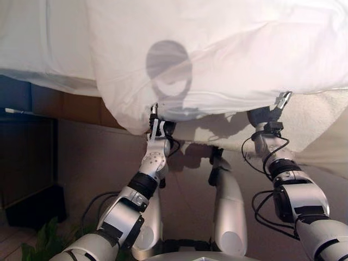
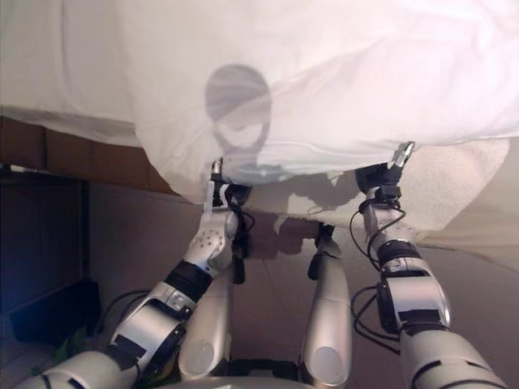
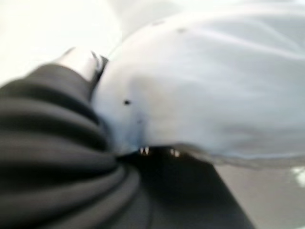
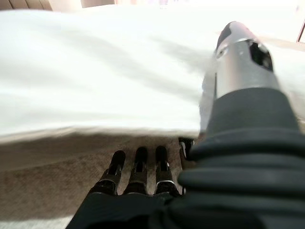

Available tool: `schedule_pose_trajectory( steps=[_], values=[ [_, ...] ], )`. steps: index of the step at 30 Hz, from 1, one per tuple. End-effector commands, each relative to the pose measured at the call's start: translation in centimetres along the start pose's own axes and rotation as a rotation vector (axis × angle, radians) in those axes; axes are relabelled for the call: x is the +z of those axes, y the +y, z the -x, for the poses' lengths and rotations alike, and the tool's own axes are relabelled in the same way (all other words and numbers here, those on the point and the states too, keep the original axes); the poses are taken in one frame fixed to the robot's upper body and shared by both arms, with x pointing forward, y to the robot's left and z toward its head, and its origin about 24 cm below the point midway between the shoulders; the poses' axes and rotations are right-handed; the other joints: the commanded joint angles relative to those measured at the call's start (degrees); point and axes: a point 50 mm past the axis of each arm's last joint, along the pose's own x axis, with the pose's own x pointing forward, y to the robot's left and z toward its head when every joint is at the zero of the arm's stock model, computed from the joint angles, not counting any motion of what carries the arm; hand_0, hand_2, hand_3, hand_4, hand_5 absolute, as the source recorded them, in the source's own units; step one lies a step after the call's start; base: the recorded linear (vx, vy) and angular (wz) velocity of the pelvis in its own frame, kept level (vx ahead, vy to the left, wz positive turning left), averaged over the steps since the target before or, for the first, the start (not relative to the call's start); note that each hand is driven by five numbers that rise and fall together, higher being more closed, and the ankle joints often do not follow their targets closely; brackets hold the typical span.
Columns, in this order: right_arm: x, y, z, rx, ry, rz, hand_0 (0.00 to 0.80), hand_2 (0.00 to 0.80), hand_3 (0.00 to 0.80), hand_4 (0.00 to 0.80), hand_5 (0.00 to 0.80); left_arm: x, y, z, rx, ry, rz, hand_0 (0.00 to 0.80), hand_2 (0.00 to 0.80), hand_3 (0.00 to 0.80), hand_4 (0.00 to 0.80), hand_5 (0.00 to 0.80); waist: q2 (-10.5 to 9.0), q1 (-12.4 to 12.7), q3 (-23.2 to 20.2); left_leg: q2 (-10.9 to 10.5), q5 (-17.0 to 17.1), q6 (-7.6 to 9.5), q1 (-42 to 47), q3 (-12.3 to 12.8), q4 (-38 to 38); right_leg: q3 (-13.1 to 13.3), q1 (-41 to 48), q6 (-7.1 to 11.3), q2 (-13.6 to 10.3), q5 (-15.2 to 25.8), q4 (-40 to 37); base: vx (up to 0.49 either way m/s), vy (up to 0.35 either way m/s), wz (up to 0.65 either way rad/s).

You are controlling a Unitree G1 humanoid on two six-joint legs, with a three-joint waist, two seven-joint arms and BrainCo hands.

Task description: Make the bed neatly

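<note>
A white duvet [image 1: 228,49] lies over the bed, and its near hem hangs over the bed's edge. My left hand [image 1: 156,126] is at the hem near the duvet's hanging corner. In the left wrist view its thumb [image 3: 82,61] presses against bunched cloth [image 3: 200,90] that hides the fingers. My right hand [image 1: 266,117] is further right along the same hem. In the right wrist view its thumb [image 4: 240,52] lies on top of the duvet [image 4: 95,76] and its fingers [image 4: 138,167] are straight beneath the edge, still open.
A beige textured mattress [image 1: 321,119] shows under the duvet at the right. A white sheet [image 1: 43,49] covers the bed at the left, above the brown bed base [image 1: 70,106]. A dark cabinet [image 1: 27,163] and a green plant [image 1: 43,239] stand at the lower left.
</note>
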Motion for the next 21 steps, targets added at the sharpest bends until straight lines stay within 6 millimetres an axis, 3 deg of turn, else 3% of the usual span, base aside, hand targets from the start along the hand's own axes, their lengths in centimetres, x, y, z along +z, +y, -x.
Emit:
schedule_pose_trajectory(
  steps=[1, 6, 7, 9, 14, 21],
  values=[
    [3.1, 4.4, -1.4, 0.192, -0.087, -0.027, 0.0, 0.0, 0.0, 0.0, 0.0, 3.1, -4.1, -0.1, -0.161, -0.066, -0.017, 0.8, 0.8, 0.8, 0.8, 0.8, 3.12, 0.9, -0.3, 0.0, 11.8, 0.24, -4.6, -1.5, -4.3, -0.2, 1.6, 7.48, -5.3, -2.1, 5.0, 0.0, -0.005, 0.18],
    [4.0, 5.3, -1.6, 0.229, -0.114, -0.016, 0.0, 0.0, 0.0, 0.0, 0.0, 3.2, -3.3, 0.0, -0.127, -0.042, -0.027, 0.8, 0.8, 0.8, 0.8, 0.8, 3.19, 1.2, -0.3, -0.2, 11.8, 0.29, -5.0, -1.5, -4.2, -0.5, 1.3, 7.55, -5.3, -2.1, 5.2, -0.002, -0.036, 0.09],
    [4.3, 5.6, -1.6, 0.235, -0.123, -0.014, 0.467, 0.467, 0.467, 0.467, 0.467, 3.3, -3.1, 0.0, -0.12, -0.039, -0.033, 0.8, 0.8, 0.8, 0.8, 0.8, 3.03, 1.2, -0.3, -0.1, 11.8, 0.26, -5.2, -1.5, -4.1, -0.6, 1.3, 7.61, -5.4, -2.1, 5.2, -0.003, -0.052, 0.03],
    [4.4, 5.8, -1.7, 0.233, -0.141, -0.014, 0.8, 0.8, 0.8, 0.8, 0.8, 3.4, -2.9, -0.1, -0.111, -0.035, -0.043, 0.8, 0.8, 0.8, 0.8, 0.8, 2.74, 1.2, -0.3, -0.1, 11.7, 0.23, -5.3, -1.7, -4.0, -0.8, 1.3, 7.68, -5.3, -2.0, 5.2, 0.004, -0.062, 0.03],
    [4.4, 5.7, -1.5, 0.248, -0.145, -0.012, 0.8, 0.8, 0.8, 0.8, 0.8, 3.7, -2.0, -0.1, -0.091, -0.045, -0.079, 0.8, 0.8, 0.8, 0.8, 0.8, 1.83, 1.0, -0.3, -0.2, 11.4, 0.3, -5.4, -2.1, -3.3, -1.0, 1.5, 7.67, -4.9, -1.6, 4.8, 0.009, -0.052, 0.09],
    [2.1, 2.2, 0.4, 0.179, -0.111, -0.007, 0.8, 0.8, 0.8, 0.8, 0.8, 4.6, -0.6, 0.0, -0.045, -0.094, -0.192, 0.8, 0.8, 0.8, 0.8, 0.8, -0.61, -0.1, -0.3, -0.1, 9.7, 0.54, -3.6, -2.4, -0.7, -0.8, 4.4, 7.08, -3.7, -1.2, 4.1, 0.006, -0.033, 0.04]
  ],
)
